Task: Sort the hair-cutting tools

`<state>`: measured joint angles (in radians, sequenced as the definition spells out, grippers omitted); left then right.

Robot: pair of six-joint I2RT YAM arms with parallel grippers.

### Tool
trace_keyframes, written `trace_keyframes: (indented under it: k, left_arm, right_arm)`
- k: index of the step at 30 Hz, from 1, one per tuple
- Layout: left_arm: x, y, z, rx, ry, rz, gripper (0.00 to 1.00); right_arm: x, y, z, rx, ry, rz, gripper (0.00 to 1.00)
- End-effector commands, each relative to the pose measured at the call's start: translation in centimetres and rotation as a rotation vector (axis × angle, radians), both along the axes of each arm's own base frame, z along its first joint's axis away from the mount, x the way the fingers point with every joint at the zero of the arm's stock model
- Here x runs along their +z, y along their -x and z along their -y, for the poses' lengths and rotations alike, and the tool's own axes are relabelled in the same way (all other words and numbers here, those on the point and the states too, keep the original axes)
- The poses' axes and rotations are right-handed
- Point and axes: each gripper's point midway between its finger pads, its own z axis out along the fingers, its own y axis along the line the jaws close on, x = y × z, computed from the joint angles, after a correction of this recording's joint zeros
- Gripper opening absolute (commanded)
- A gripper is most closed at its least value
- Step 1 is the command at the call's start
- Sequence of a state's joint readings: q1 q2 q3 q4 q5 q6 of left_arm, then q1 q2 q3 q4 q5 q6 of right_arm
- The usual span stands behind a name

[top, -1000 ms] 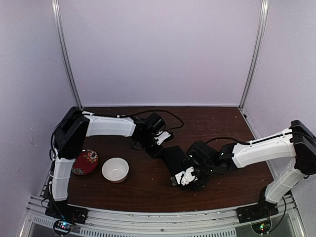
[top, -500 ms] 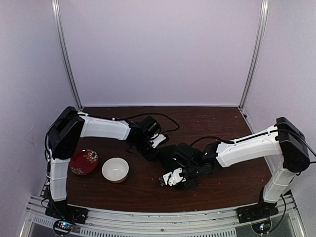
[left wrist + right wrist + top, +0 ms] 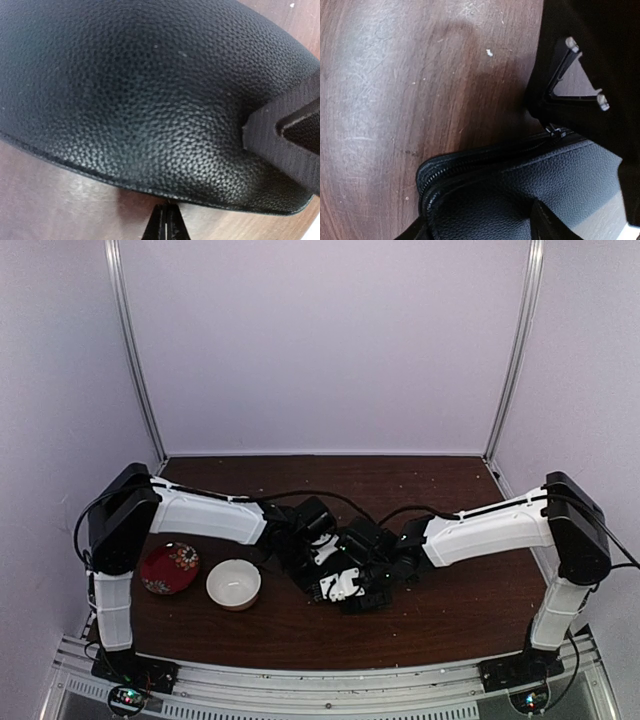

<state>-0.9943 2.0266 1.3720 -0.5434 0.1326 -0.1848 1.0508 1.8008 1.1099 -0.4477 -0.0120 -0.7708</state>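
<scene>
Since 1 s ago the right gripper has swung left across the table to mid-table. It's over the black pouch, fingers apart either side of the zip end; can't tell if clamped. The left gripper has edged closer, tips pressed together at the pouch edge. Bowl & red dish unmoved. Scissors, black sticks: not visible in any view.

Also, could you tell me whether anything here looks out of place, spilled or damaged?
Nothing looks spilled or damaged. The black pebbled leather pouch looks domed rather than flat on the dark brown wooden table, and a few tiny pale specks dot the wood near it.
</scene>
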Motion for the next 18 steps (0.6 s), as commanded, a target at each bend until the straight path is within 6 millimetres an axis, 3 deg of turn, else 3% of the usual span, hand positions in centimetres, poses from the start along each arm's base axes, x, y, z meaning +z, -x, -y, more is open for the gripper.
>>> trace_keyframes:
  k: [1, 5, 6, 7, 12, 18]
  left_arm:
    - [1.5, 2.7, 2.1, -0.039, 0.074, -0.115, 0.00]
    - [1.0, 0.9, 1.5, -0.016, 0.018, -0.060, 0.00]
    - [0.8, 0.5, 1.2, -0.008, 0.005, -0.053, 0.00]
    - [0.7, 0.0, 1.0, 0.000, -0.001, -0.046, 0.00]
    - [0.3, -2.6, -0.2, 0.036, -0.022, 0.007, 0.00]
    - [-0.3, -7.8, -2.9, 0.128, -0.110, 0.091, 0.00]
  right_arm:
    - [-2.9, 0.5, 4.1, -0.157, 0.107, -0.146, 0.59]
    - [-1.2, 1.9, 4.6, -0.117, 0.088, -0.178, 0.71]
    - [-0.1, 2.0, 4.7, -0.106, 0.062, -0.166, 0.93]
    - [0.8, 2.3, 4.8, -0.096, 0.041, -0.160, 0.99]
    - [4.0, 3.4, 5.5, -0.058, -0.035, -0.140, 1.00]
    - [2.6, 2.3, 6.9, -0.025, -0.008, -0.015, 1.00]
